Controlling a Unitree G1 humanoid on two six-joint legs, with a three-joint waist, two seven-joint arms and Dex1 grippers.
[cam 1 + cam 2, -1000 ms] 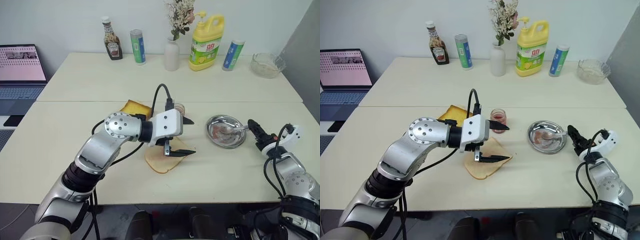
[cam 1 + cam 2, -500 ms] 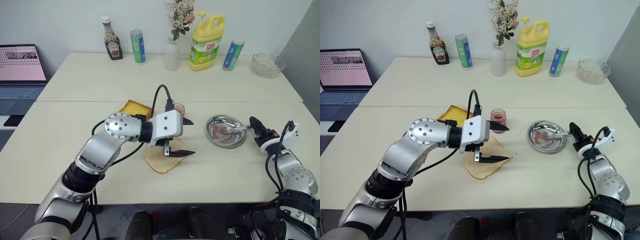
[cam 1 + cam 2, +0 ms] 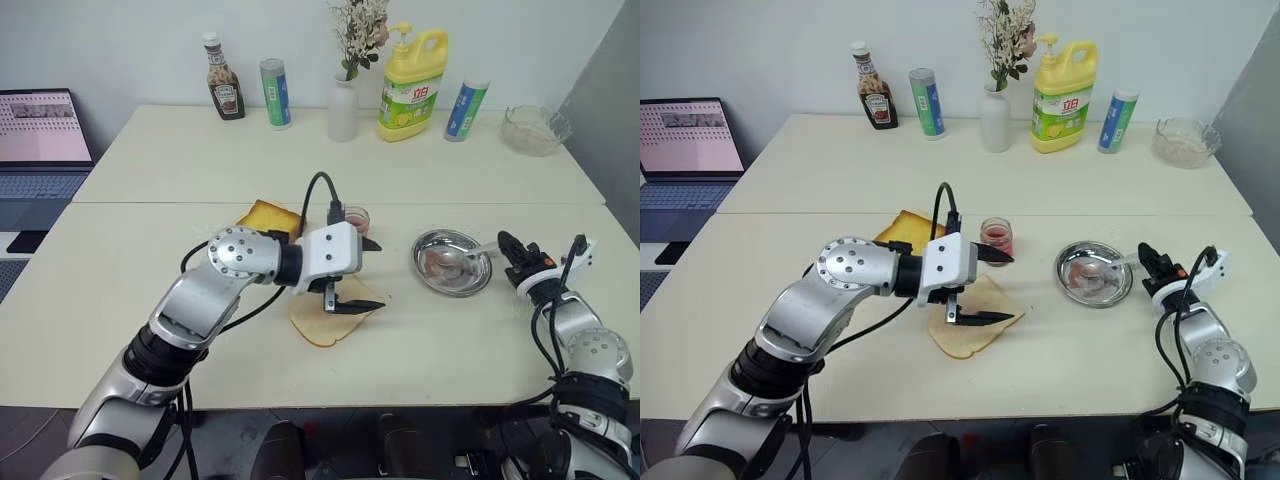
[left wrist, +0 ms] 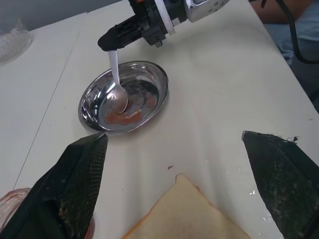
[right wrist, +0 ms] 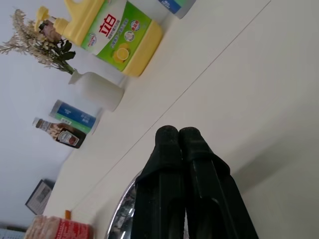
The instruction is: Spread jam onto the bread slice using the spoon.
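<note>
Two grippers are in view, and several items are partly hidden. The left gripper (image 3: 985, 287) hangs over the bread slice (image 3: 970, 330) near the middle of the front table, fingers spread wide and holding nothing; the arm and gripper body cover the slice's far part, so any smear on it cannot be made out from the head views. The jam (image 3: 995, 235) stands just behind the upper finger, which crosses its front. A thicker yellow toast slab (image 3: 902, 225) lies to the left of the jar, its right end cut off by the arm's cable. The right gripper (image 3: 1152, 263) is at the right edge of the table, fingers pressed together on the handle tip of the spoon (image 4: 116, 87); the head views show the handle as a thin pale line, hard to trace. The left wrist view shows more: the spoon's bowl rests inside the steel dish (image 4: 158, 82) among reddish smears, the handle rising to the closed black fingers. The right wrist view shows the two fingers flush together and the dish rim below them. Along the far edge stand a ketchup bottle (image 3: 876, 98), two cans, a vase (image 3: 995, 120), a yellow detergent jug (image 3: 1062, 95) and a glass bowl (image 3: 1185, 140).
</note>
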